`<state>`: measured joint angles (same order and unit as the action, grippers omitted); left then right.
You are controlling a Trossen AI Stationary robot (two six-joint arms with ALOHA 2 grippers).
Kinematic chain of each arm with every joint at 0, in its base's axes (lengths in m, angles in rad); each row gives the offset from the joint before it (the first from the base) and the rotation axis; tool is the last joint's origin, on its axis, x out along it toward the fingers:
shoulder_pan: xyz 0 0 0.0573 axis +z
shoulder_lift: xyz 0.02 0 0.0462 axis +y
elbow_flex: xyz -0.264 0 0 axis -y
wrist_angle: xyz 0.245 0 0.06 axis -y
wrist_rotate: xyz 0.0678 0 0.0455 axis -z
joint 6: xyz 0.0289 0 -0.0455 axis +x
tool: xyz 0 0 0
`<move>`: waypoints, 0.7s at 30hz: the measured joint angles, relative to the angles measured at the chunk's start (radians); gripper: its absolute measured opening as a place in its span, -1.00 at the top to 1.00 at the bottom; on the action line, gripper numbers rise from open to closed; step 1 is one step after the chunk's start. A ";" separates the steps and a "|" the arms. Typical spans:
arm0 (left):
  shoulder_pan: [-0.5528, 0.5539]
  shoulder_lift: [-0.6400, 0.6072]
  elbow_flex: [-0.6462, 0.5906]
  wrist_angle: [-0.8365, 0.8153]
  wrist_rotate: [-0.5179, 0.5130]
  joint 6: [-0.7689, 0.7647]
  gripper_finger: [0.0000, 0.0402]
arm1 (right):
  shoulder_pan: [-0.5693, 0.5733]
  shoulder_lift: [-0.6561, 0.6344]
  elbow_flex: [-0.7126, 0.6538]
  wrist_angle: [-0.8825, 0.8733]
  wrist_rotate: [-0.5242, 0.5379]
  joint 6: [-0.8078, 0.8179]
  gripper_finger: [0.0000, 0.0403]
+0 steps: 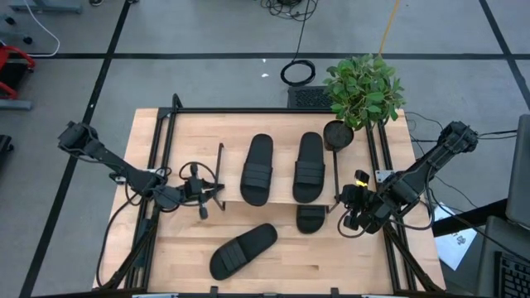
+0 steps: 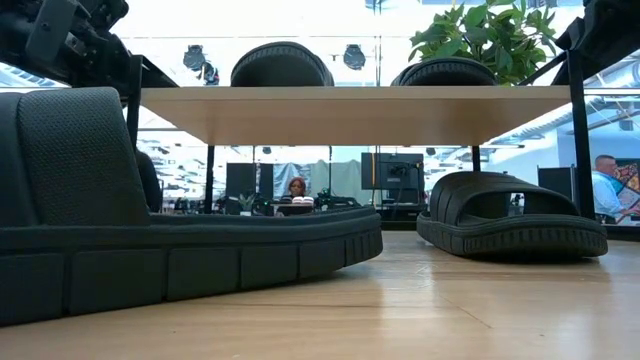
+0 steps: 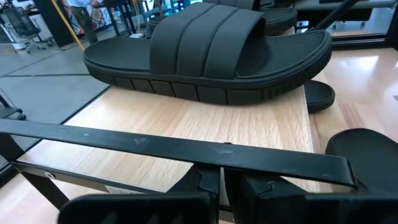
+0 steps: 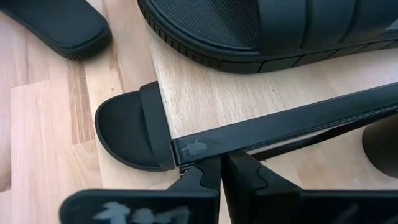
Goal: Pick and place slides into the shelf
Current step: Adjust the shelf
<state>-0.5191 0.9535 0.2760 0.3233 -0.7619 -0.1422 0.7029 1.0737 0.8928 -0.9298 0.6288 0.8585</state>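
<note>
Beside the shelf (image 1: pixel 281 197), left end effector (image 1: pixel 201 196) (shut), level

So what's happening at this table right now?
A two-arm robot is shelving black slides. Two slides lie on the shelf's top board, a third sits under it, and the fourth lies loose on the table. The left gripper and right gripper, both shut and empty, wait at the shelf's ends.

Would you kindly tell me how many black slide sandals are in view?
4: two side by side on the light wood shelf top, left slide and right slide; one under it, mostly hidden; one on the tabletop in front.
</note>
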 joint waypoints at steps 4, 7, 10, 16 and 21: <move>-0.015 0.000 0.000 -0.003 -0.018 0.000 0.90 | 0.007 0.000 0.000 -0.004 -0.002 0.007 1.00; -0.034 0.000 -0.001 -0.016 -0.056 -0.003 0.90 | 0.019 0.000 0.001 -0.035 -0.002 0.038 1.00; -0.048 0.000 0.000 -0.033 -0.065 -0.019 0.90 | 0.033 0.000 0.001 -0.083 0.006 0.079 1.00; -0.079 0.000 0.066 -0.203 -0.087 -0.072 0.90 | 0.039 0.000 0.001 -0.136 0.052 0.144 1.00; -0.092 0.001 0.127 -0.331 -0.109 -0.099 0.90 | 0.039 0.000 0.001 -0.141 0.054 0.151 1.00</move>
<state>-0.6113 0.9543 0.4027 -0.0081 -0.8711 -0.2409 0.7418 1.0737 0.8936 -1.0710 0.6826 1.0092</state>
